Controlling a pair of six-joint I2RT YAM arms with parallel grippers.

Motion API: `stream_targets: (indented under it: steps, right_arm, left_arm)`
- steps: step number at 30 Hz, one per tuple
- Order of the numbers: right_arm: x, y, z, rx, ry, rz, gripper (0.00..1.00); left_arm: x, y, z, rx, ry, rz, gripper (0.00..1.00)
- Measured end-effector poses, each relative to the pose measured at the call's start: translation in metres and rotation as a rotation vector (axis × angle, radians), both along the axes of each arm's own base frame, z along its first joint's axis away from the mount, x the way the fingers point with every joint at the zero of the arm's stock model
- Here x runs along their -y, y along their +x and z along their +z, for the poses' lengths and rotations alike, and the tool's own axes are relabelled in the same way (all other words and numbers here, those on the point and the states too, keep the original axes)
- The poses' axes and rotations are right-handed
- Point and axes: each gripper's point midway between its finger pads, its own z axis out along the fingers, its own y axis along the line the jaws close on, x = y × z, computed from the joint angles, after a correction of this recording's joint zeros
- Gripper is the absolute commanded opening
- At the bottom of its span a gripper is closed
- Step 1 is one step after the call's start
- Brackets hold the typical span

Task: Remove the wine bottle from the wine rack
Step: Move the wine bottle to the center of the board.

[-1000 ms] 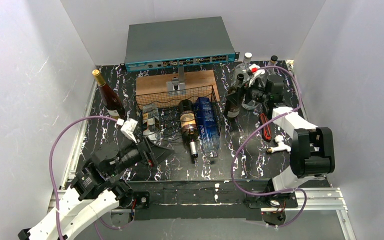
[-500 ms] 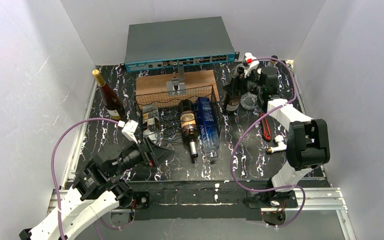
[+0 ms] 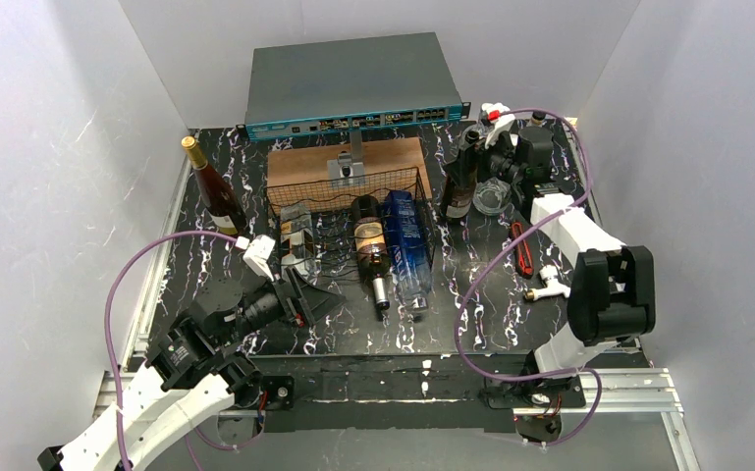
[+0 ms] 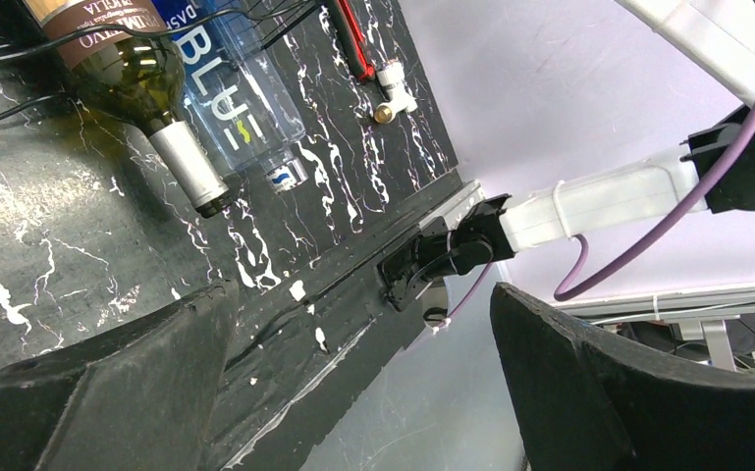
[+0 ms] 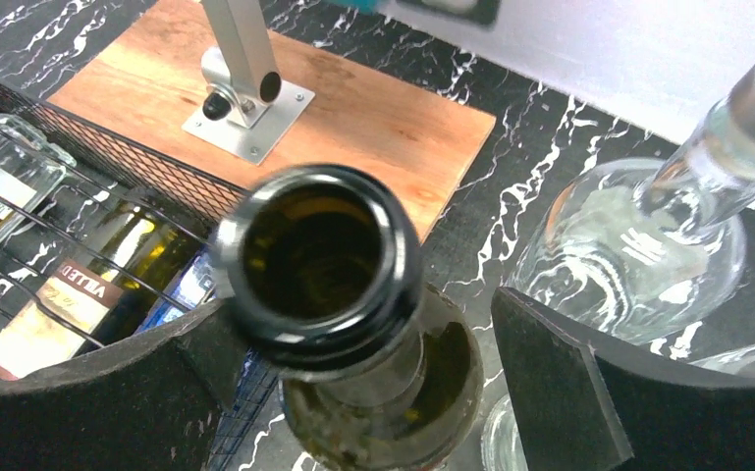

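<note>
Left wrist view: the left gripper (image 4: 363, 314) has its fingers wide apart over bare table (image 4: 59, 245). The wine bottle (image 4: 118, 74) lies beyond the left finger in the wine rack (image 3: 349, 191), its capped neck pointing out, with a blue bottle (image 4: 236, 98) just beside it. It is glass, so probably heavy, smooth and apt to roll; the neck or shoulder looks like the safest hold. The right gripper (image 5: 368, 324) is also spread, with a finger on either side of an uncorked dark bottle (image 5: 319, 260) standing upright outside the rack. I cannot tell how full it is. The clear glass bottle (image 5: 638, 235) past the right finger looks empty.
</note>
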Motion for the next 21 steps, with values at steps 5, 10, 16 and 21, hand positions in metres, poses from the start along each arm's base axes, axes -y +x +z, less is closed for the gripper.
stream_targets:
  steps: [5, 10, 16, 21]
  right_arm:
    - [0.004, -0.012, 0.029, 0.059, -0.013, 0.004, 1.0]
    - [0.009, -0.026, 0.049, 0.096, -0.037, 0.007, 1.0]
    - [0.022, -0.046, 0.061, 0.105, -0.073, 0.001, 1.0]
    - [0.034, -0.067, 0.072, 0.109, -0.102, 0.002, 1.0]
  left_arm:
    - [0.0, 0.0, -0.002, -0.024, -0.019, 0.011, 0.99]
    - [0.001, 0.0, -0.009, -0.054, -0.043, 0.027, 0.99]
    - [0.0, 0.001, -0.013, -0.063, -0.031, 0.035, 0.99]
    - [-0.002, 0.003, -0.014, -0.074, 0.019, 0.042, 0.99]
